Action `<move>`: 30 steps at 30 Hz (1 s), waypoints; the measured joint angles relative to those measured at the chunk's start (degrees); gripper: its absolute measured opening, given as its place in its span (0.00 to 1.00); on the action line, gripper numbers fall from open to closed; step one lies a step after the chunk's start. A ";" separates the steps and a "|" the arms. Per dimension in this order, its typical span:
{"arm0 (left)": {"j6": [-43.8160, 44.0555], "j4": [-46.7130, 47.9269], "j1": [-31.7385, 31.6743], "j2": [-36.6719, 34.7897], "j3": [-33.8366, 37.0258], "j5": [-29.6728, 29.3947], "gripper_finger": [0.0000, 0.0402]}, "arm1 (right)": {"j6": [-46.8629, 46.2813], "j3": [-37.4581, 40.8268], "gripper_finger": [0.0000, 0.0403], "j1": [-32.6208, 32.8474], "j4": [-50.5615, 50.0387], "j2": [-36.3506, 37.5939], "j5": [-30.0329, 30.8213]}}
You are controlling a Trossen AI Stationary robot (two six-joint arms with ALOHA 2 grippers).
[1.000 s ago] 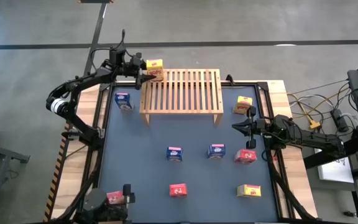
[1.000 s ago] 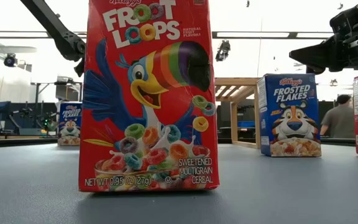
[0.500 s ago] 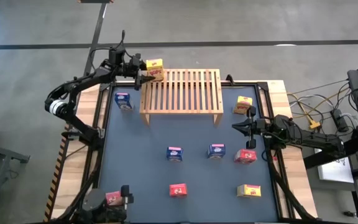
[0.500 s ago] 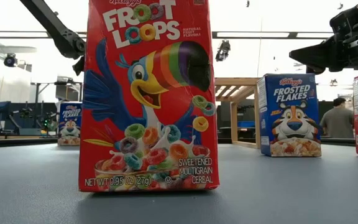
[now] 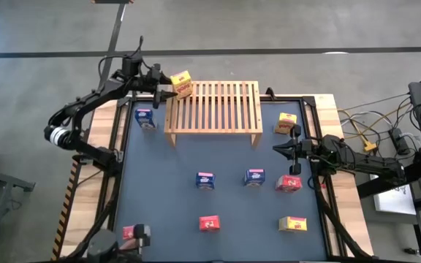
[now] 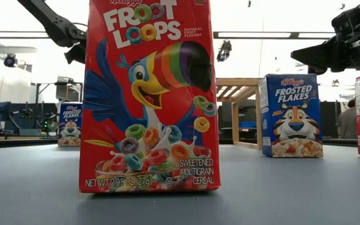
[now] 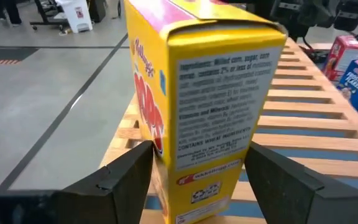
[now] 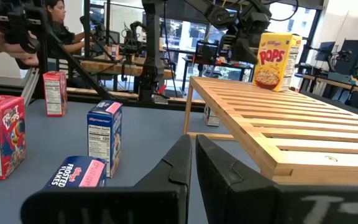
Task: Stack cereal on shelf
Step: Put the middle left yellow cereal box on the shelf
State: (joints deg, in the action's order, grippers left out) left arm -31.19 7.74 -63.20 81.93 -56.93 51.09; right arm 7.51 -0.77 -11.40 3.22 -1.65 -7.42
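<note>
Standing on the far left corner of the wooden shelf (image 5: 213, 108), a yellow cereal box (image 5: 181, 83) now has the left gripper (image 7: 194, 171) drawn slightly back from it, fingers spread on either side and no longer clamping (a moment ago they sat closer in). That suggests the first box is placed. Eight boxes remain on the table (image 5: 167, 197), including a red box (image 6: 149, 94). Waiting near the table's right edge, the right gripper (image 5: 276, 149) is closed and empty.

Bright overhead light — soft wrist-view blur
</note>
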 joint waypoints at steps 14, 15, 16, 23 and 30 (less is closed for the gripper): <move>0.12 -1.37 0.00 -0.55 0.07 -3.79 0.58 | 0.00 0.01 0.03 0.00 -0.01 0.00 0.02; 0.14 -1.33 0.00 -0.55 0.07 -4.76 0.58 | 0.00 0.02 0.03 0.00 0.00 0.00 0.01; 0.16 -1.31 0.00 -0.55 0.07 -5.80 0.58 | 0.00 0.02 0.03 0.00 0.00 0.00 0.02; 0.33 -1.31 0.00 -0.55 0.07 -7.18 0.58 | 0.00 0.01 0.03 0.00 -0.01 0.00 0.01; 0.82 -1.33 0.00 -0.55 0.07 -11.52 0.58 | 0.00 0.02 0.03 0.00 -0.02 0.00 0.02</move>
State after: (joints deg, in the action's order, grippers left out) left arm -30.37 6.42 -63.20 81.38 -56.86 39.57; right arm 7.51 -0.75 -11.40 3.20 -1.65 -7.40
